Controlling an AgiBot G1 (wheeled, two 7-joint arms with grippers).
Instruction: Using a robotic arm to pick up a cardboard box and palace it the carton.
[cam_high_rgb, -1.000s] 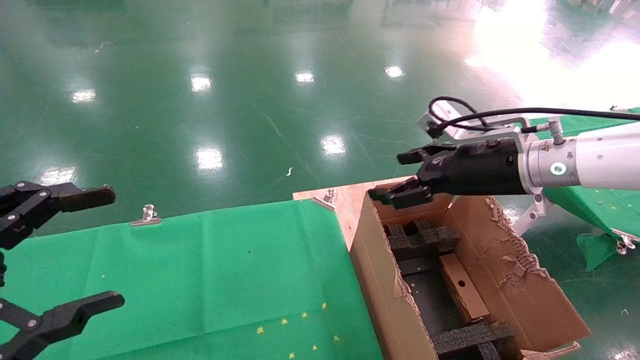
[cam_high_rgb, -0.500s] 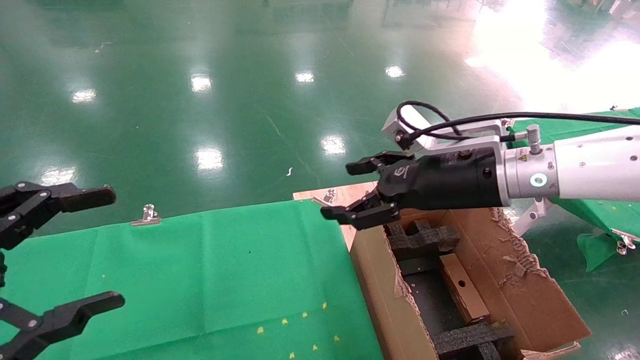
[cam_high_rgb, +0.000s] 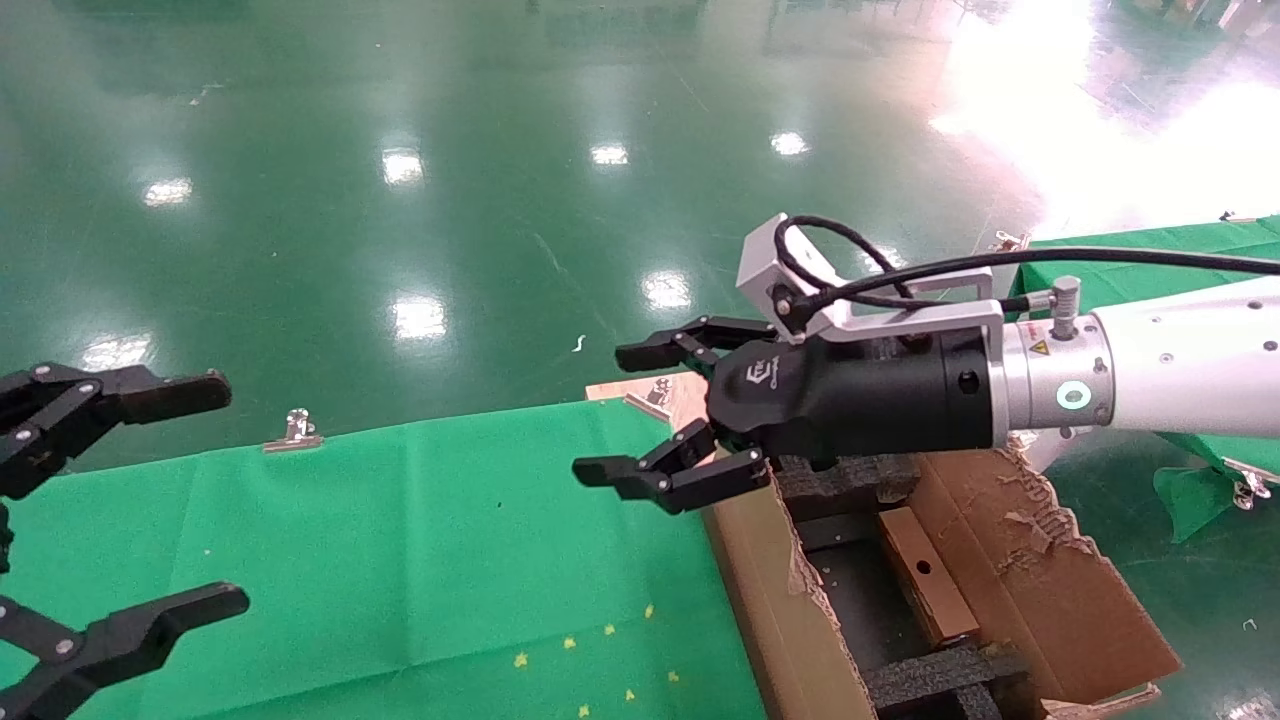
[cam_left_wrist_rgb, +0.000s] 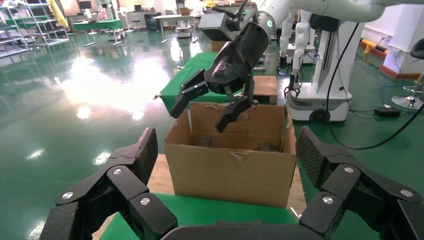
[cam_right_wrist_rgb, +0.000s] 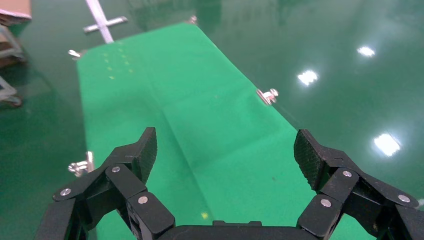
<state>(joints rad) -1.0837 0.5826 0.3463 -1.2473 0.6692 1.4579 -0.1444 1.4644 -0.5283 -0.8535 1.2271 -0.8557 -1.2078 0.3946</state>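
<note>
The small brown cardboard box (cam_high_rgb: 925, 575) lies inside the big carton (cam_high_rgb: 1060, 590), between black foam inserts (cam_high_rgb: 850, 475), with its round hole facing up. My right gripper (cam_high_rgb: 612, 412), on the white robotic arm, hangs open and empty past the carton's left wall, over the edge of the green cloth. The left wrist view shows that same gripper (cam_left_wrist_rgb: 197, 117) spread above the carton (cam_left_wrist_rgb: 232, 170). In its own wrist view the right gripper (cam_right_wrist_rgb: 226, 147) has only green cloth (cam_right_wrist_rgb: 200, 110) between its pads. My left gripper (cam_high_rgb: 225, 492) stands open and parked at the far left.
A green cloth (cam_high_rgb: 400, 540) covers the table, held by metal clips (cam_high_rgb: 295, 432). A bare wooden board (cam_high_rgb: 690, 395) shows beside the carton. Another green-covered table (cam_high_rgb: 1200, 410) stands at the right. Shiny green floor lies beyond.
My right gripper has swung left and slightly up, from above the carton's far end to over the cloth's edge, staying open and empty. The left arm and the box have not moved.
</note>
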